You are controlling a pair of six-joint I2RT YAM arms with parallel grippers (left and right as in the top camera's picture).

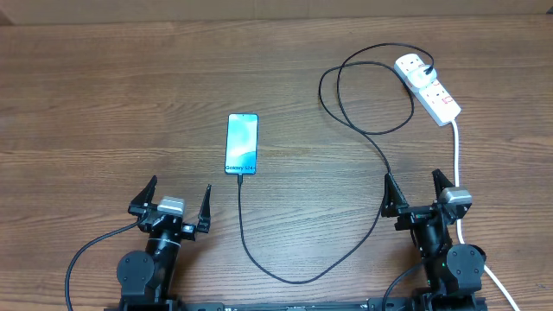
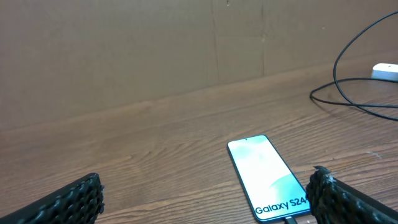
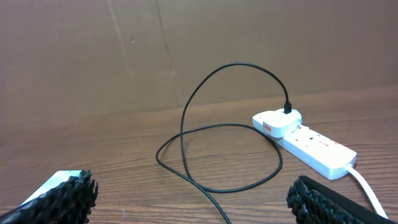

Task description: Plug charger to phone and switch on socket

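Left pincer [image 1: 181, 186] and right pincer [image 1: 411, 177] both stood wide open, holding nothing. The phone [image 1: 243, 143] lay lit, mid-surface [image 1: 104, 104]. The charger [image 1: 239, 203] looped from the phone's near end to the socket [image 1: 429, 86], far right.

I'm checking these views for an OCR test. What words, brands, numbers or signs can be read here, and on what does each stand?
"Galaxy S24": on the lit screen of the phone, near one end; anything after it is cut off or too small to read.
The socket: red marks on its top, but any print there is too small and blurred to read.
No other text shows.
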